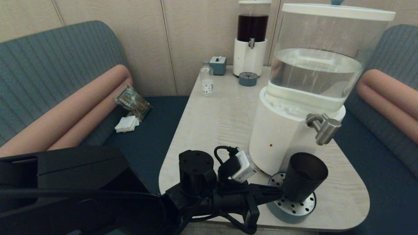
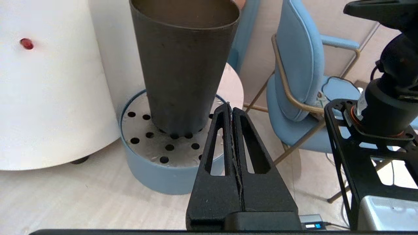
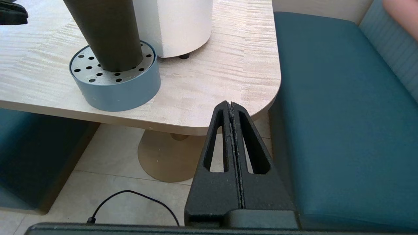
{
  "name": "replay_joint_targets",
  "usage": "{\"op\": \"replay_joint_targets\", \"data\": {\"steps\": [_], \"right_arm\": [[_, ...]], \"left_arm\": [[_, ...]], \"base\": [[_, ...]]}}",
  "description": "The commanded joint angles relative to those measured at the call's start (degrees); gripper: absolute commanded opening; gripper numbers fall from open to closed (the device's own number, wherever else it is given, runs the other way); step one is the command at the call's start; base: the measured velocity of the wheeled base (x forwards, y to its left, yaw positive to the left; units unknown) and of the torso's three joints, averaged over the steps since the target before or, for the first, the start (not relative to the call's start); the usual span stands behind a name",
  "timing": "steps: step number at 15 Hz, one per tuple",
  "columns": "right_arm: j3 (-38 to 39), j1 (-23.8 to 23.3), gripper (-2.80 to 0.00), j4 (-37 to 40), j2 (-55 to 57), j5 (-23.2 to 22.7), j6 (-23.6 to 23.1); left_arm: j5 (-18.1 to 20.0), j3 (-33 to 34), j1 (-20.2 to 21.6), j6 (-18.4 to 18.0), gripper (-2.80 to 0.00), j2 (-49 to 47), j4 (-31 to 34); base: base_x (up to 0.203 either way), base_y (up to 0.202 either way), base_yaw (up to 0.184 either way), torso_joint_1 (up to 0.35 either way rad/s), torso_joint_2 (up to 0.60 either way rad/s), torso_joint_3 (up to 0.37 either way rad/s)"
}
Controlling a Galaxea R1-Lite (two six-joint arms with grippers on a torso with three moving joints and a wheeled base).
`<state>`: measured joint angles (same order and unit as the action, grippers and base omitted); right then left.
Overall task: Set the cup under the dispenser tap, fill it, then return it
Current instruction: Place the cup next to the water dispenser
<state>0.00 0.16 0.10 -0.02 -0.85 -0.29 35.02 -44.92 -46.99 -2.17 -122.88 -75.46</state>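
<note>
Both claws are pressed shut: left claw beside the cup, right claw off-table.

**Setting: café or canteen booth with self-service drinks**

Seating is a booth: padded teal benches with pink bolster rolls flank a pale wood table on a single pedestal foot. A beige panelled wall closes the booth at 12 o'clock. Two drink dispensers stand on the table: a large water dispenser at 3 o'clock and a narrower one holding dark liquid at 12 o'clock, each with a perforated drip tray. Light blue chairs stand beyond, on a tiled floor.
</note>
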Motion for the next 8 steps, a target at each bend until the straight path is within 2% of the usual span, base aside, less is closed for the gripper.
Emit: {"op": "replay_joint_targets", "data": {"steps": [1, 2, 3, 8], "right_arm": [[0.0, 0.0, -2.8, 0.0, -0.1, 0.0, -0.1], [0.1, 0.0, -2.8, 0.0, -0.1, 0.0, -0.1], [0.0, 0.0, -2.8, 0.0, -0.1, 0.0, -0.1], [0.0, 0.0, -2.8, 0.0, -0.1, 0.0, -0.1]], "left_arm": [[0.1, -0.7, 0.0, 0.0, -2.8, -0.3, -0.5], [0.1, -1.4, 0.1, 0.0, -2.8, -0.3, -0.4], [0.1, -1.6, 0.0, 0.4, 0.0, -0.3, -0.4], [0.1, -1.7, 0.1, 0.9, 0.0, -0.5, -0.5]], "base": [[0.0, 0.0, 0.0, 0.0, 0.0, 0.0], [0.0, 0.0, 0.0, 0.0, 0.0, 0.0], [0.0, 0.0, 0.0, 0.0, 0.0, 0.0], [0.0, 0.0, 0.0, 0.0, 0.0, 0.0]]}}
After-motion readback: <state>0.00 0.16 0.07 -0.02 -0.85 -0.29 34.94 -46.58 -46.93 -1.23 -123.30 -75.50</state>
